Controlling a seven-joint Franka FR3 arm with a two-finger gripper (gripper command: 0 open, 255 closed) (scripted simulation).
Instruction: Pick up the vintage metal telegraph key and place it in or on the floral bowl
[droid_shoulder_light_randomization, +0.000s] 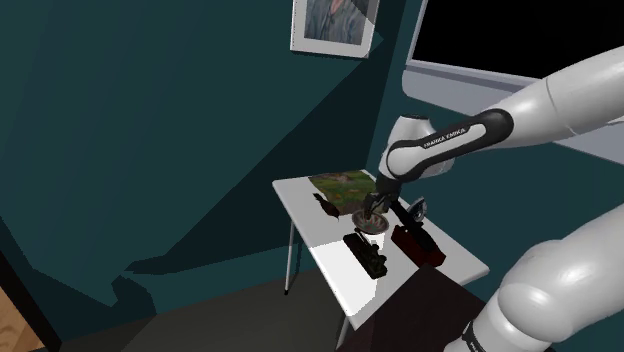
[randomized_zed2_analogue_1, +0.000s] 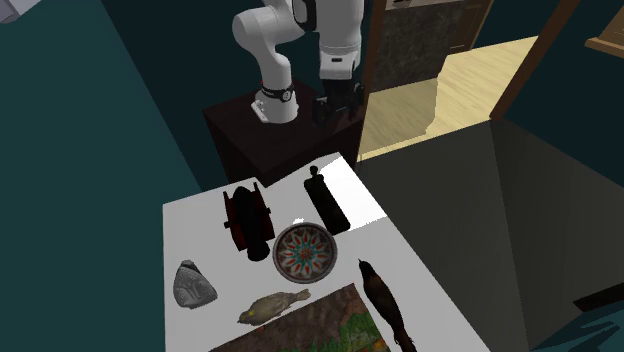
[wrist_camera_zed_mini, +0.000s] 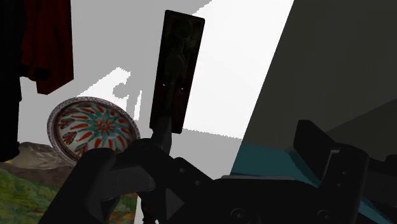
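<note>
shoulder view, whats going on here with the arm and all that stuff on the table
A white Franka arm hangs its black gripper above the white table, fingers open and holding nothing. The telegraph key, a long dark piece, lies flat on the table close beside the floral bowl, which has nothing in it. The wrist view looks down at both, key ahead of the fingers. The pick has not yet been made. A dark red object and a grey stone also sit on the table.
</note>
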